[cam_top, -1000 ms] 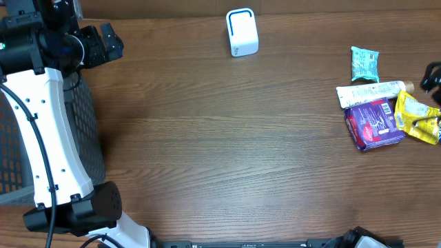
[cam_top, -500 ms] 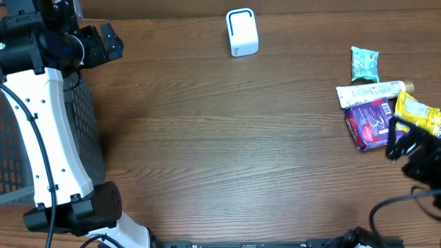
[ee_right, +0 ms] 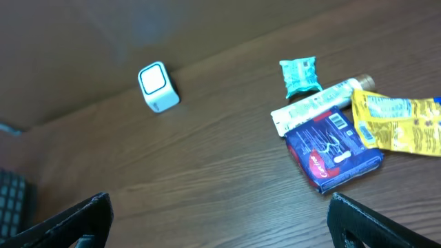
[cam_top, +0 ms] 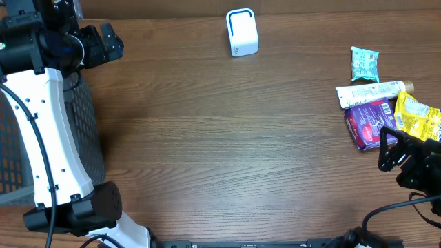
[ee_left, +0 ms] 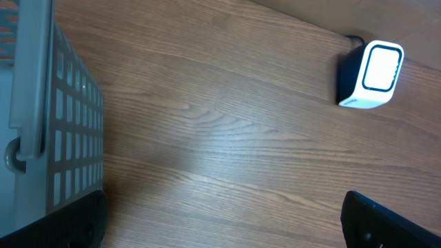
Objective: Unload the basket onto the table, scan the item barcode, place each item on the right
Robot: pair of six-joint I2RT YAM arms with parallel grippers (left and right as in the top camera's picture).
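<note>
Here, a purple pack (cam_top: 373, 124) lies flat near the table's (cam_top: 227, 151) right edge, its long axis roughly left to right, barcode up. The right gripper (cam_top: 383, 147) hovers beside it, fingers spread, empty. The left gripper (cam_top: 110, 40), far left, likewise gapes.

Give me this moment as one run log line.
right end effector: open, empty, by purple packet | left end effector: open, empty | scanner: nothing presented

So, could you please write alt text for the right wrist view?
On a wooden table lie a dark blue box, barcode up, a white tube, a teal packet and a yellow packet, close together. A white scanner stands apart to their left; the open right gripper holds nothing.
</note>
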